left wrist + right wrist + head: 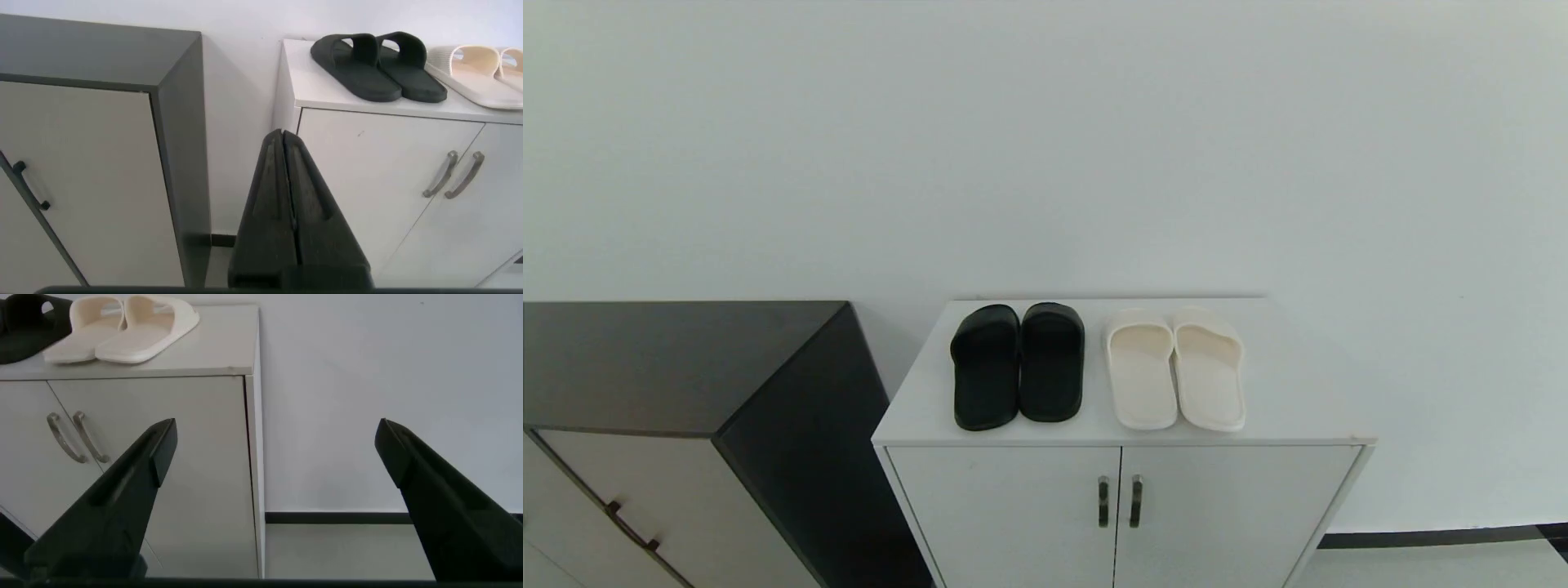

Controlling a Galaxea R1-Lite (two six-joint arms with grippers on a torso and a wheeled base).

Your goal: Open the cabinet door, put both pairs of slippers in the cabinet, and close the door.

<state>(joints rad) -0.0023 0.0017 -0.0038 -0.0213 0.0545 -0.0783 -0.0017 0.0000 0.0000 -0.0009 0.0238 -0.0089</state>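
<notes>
The cabinet [1005,523] stands shut. Its two handles [1103,501] sit side by side at the centre seam, long axis upright. The black slippers [1018,365] and cream slippers [1174,367] lie on its top, toes toward the wall. Your left hand [283,135], fingers pressed together, faces the cabinet's left edge. Your right hand [275,429], spread wide, faces the right edge. The handles lie inward of both hands. The right hand looks readier to close across an upright bar.

On cabinet [1294,400] top: left slipper pair [1018,366] beside right slipper pair [1174,367]; other cabinet [670,359] at left.
</notes>
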